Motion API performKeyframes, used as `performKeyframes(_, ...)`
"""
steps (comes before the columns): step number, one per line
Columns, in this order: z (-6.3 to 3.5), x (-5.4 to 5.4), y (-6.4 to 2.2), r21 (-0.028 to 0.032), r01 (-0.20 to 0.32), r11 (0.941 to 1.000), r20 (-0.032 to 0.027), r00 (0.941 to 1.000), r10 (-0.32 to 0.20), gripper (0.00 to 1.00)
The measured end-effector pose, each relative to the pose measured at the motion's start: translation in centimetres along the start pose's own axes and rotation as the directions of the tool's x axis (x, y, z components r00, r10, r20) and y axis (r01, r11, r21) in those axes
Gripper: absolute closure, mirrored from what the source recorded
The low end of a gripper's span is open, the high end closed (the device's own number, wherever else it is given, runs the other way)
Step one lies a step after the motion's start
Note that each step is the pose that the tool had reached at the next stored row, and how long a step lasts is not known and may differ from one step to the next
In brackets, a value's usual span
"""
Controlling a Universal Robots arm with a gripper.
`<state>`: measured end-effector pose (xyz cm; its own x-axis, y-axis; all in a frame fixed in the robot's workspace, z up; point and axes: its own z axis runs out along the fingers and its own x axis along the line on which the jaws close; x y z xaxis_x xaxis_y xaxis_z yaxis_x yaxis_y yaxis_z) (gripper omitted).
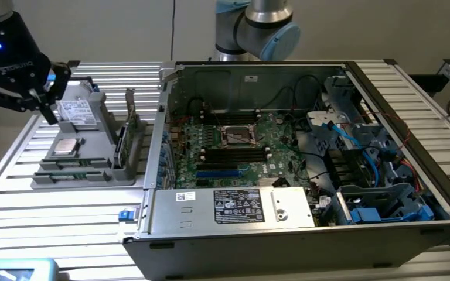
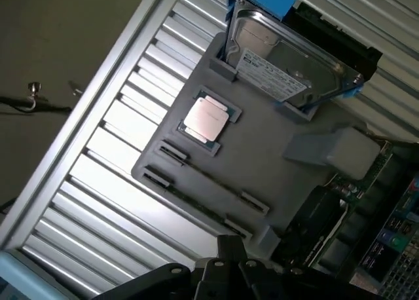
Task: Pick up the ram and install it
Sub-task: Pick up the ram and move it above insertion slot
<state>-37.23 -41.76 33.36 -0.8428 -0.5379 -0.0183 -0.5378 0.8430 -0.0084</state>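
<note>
Two slim dark green ram sticks (image 1: 75,163) stand on edge in end holders at the near end of a grey parts tray (image 1: 92,175), on the exterior view's left. In the wrist view the ram (image 2: 211,179) shows as thin dark strips between small grey brackets. My black gripper (image 1: 51,116) hangs shut and empty above the tray's near end, over the ram. Its dark fingertips (image 2: 230,251) hover above the tray's ram end. The black memory slots (image 1: 233,153) lie on the motherboard inside the open case.
A square silver processor (image 1: 65,147) lies mid-tray, and an upright expansion card (image 1: 128,132) stands at the tray's right side. The open computer case (image 1: 233,237) fills the centre and right, with cables and blue drive bays (image 1: 381,205). The ribbed metal table (image 1: 45,222) extends toward the front left.
</note>
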Motion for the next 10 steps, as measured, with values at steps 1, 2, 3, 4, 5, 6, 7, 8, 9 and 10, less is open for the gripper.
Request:
performKeyframes(1, 0.0, 0.0, 0.0, -0.0003, 0.018, 0.9998, 0.0002, 0.9998, -0.018, 0.89)
performKeyframes(2, 0.01, 0.0, 0.0, -0.0007, 0.036, 0.9994, 0.0004, 0.9994, -0.036, 0.89)
performKeyframes(3, 0.01, 0.0, 0.0, -0.001, 0.054, 0.9985, 0.0006, 0.9985, -0.054, 0.89)
performKeyframes(4, 0.01, 0.0, 0.0, -0.0014, 0.072, 0.9974, 0.0007, 0.9974, -0.072, 0.89)
performKeyframes(5, 0.02, 0.0, 0.0, -0.0017, 0.09, 0.996, 0.001, 0.996, -0.09, 0.89)
performKeyframes(6, 0.02, 0.0, 0.0, -0.0021, 0.109, 0.994, 0.0012, 0.994, -0.109, 0.89)
performKeyframes(7, 0.02, 0.0, 0.0, -0.0024, 0.127, 0.9919, 0.0014, 0.9919, -0.127, 0.89)
performKeyframes(8, 0.03, 0.0, 0.0, -0.0027, 0.145, 0.9894, 0.0015, 0.9894, -0.145, 0.89)
performKeyframes(9, 0.03, 0.0, 0.0, -0.003, 0.163, 0.9866, 0.0017, 0.9866, -0.163, 0.89)
performKeyframes(10, 0.04, 0.0, 0.0, -0.0033, 0.18, 0.9837, 0.0019, 0.9837, -0.18, 0.89)
